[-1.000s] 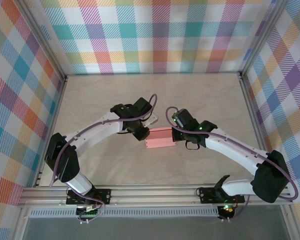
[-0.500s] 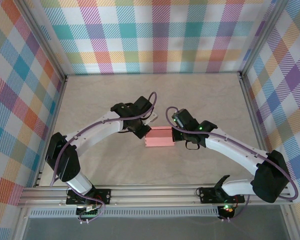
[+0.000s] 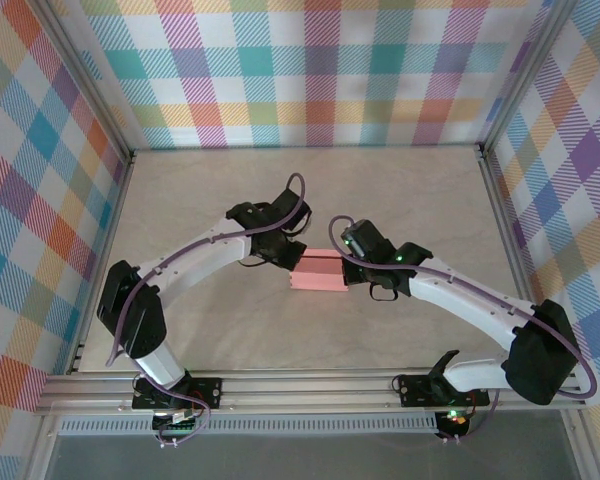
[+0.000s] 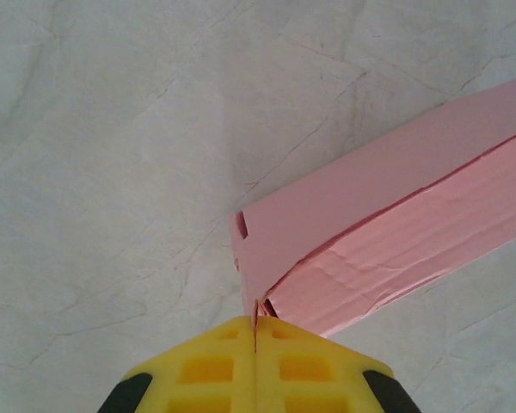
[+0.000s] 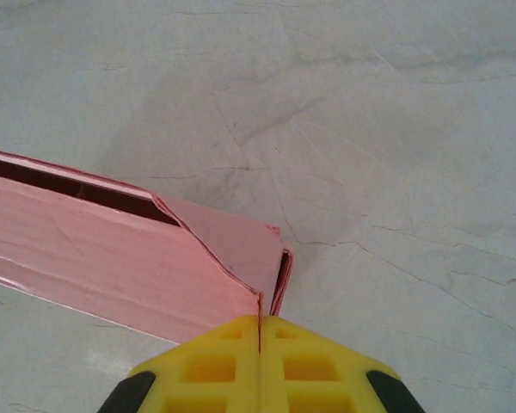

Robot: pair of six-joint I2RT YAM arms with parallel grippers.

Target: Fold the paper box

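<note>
Across the top view, the pale marbled table (image 3: 410, 190) takes most of the space, with checked walls (image 3: 310, 70) standing at 9, 12 and 3 o'clock. Your two arms come in from 6 o'clock and bend toward each other, the left arm (image 3: 195, 255) from about 8 o'clock and the right arm (image 3: 460, 295) from about 4 o'clock. Between them, near the middle of the table, is the paper box (image 3: 318, 272), salmon pink and folded to a long flat shape that runs from 9 to 3 o'clock. The left end effector (image 3: 293, 266) meets it at the 9 o'clock end, the right end effector (image 3: 348, 272) at the 3 o'clock end. In the left wrist view you see the yellow fingers (image 4: 206, 370) pressed together, with a thin edge of card at the box corner pinched in the seam between them. The right wrist view gives the same: fingers together, clamped on a thin card edge at the box's end, and a dark slit runs along one long edge of the box.
</note>
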